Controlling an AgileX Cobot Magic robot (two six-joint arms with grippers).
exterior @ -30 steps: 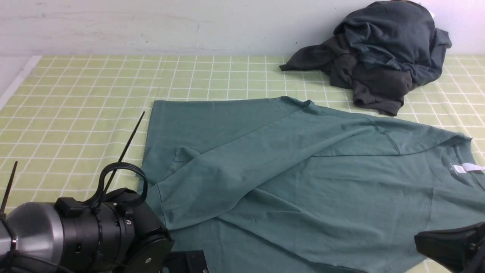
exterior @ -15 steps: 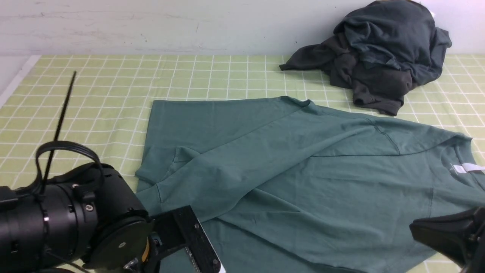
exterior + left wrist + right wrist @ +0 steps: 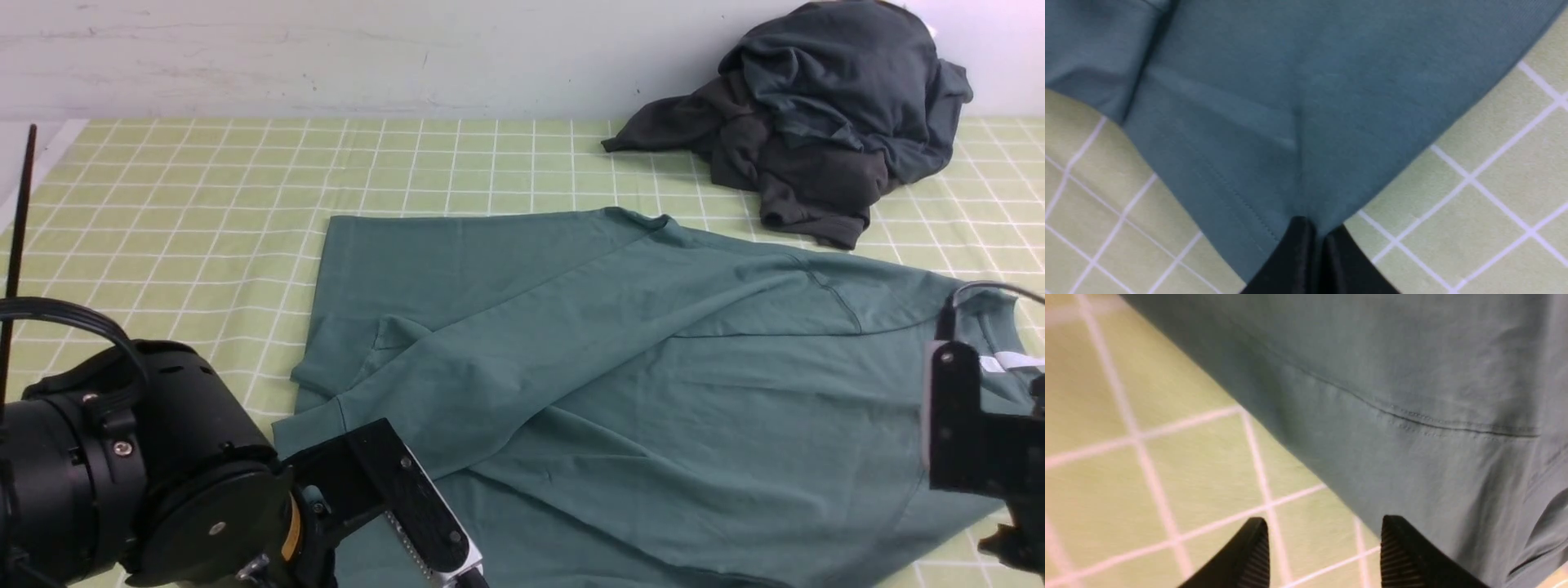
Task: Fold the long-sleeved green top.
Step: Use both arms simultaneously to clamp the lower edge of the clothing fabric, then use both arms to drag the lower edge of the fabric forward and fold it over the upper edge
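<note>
Both arms have shifted in the last second. The left claw [image 3: 1315, 233] has closed and now pinches the hem corner of the green long-sleeved top [image 3: 653, 392], probably to carry that corner over for a fold. The right claw [image 3: 1325, 523] has come down near the collar end, its jaws parted over the top's edge, gripping nothing. The top lies spread on the checked surface [image 3: 204, 188], one sleeve crossed over its body. Dark charcoal clothes [image 3: 824, 106] sit heaped by the wall.

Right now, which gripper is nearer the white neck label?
Right. The right gripper is open over the top's edge near the label; the left gripper pinches the opposite end.
</note>
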